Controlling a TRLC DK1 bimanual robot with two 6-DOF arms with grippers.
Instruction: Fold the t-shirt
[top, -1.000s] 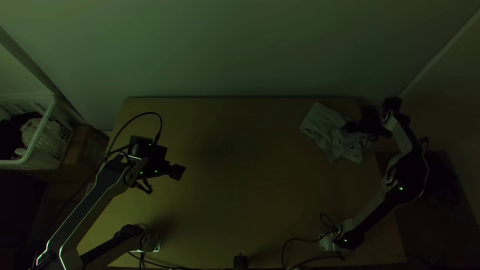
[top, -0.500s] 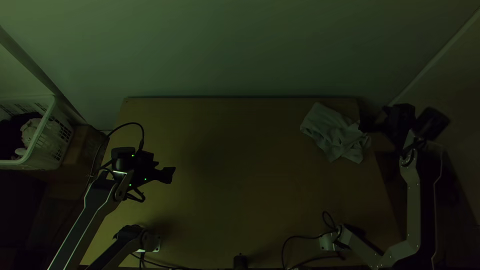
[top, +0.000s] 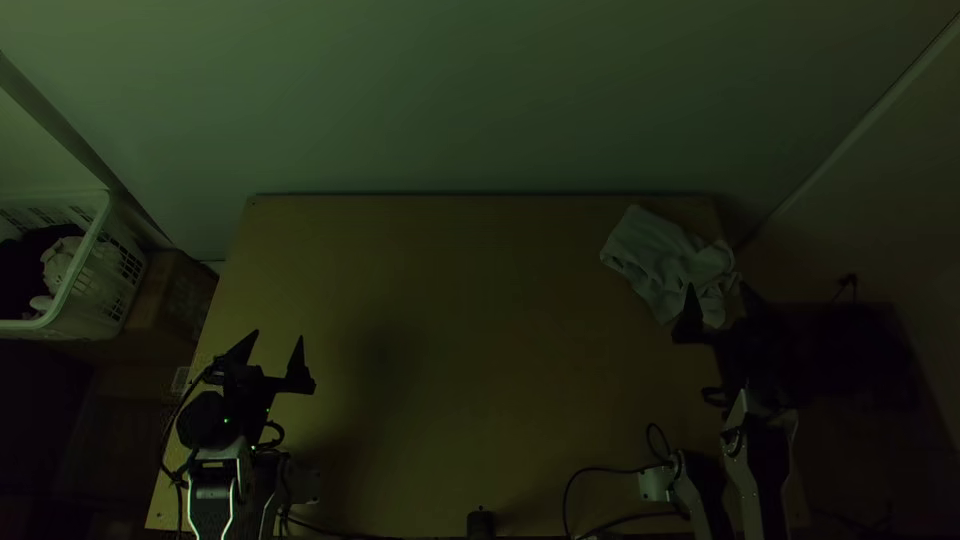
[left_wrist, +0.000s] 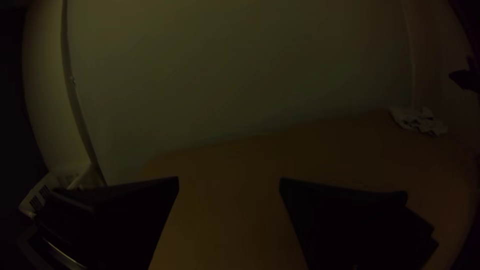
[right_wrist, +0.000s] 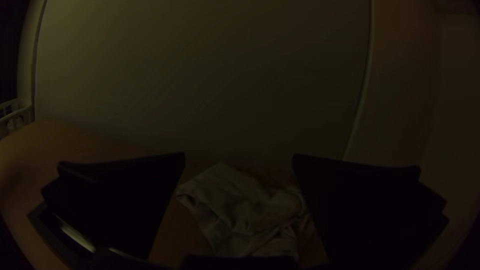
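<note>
My left gripper (top: 278, 336), over the left side of the light wooden table (top: 480, 350), has its two flat black fingers spread wide and has hold of nothing; in the left wrist view, table surface shows between the fingers. My right gripper (top: 716, 285), at the table's right side, is likewise wide open, with nothing held. In the top view one of its fingertips overlaps the near edge of the t-shirt (top: 655, 255); whether they touch I cannot tell. The t-shirt, a pale cloth, lies bunched and creased near the far right corner of the table, one portion flatter toward the far edge and the remainder rumpled toward my right gripper. In the right wrist view the cloth appears between and beyond my two parted fingers, its folds loose and neither finger closed on it. From the left wrist view it is a small, crumpled heap at the far end of the table, well apart from my left gripper. Left of the table stands a white slatted basket (top: 72, 272) with dark and pale cloths in it, beside a brown box (top: 170, 300). A pale wall (top: 480, 100) rises behind the table's far edge.
</note>
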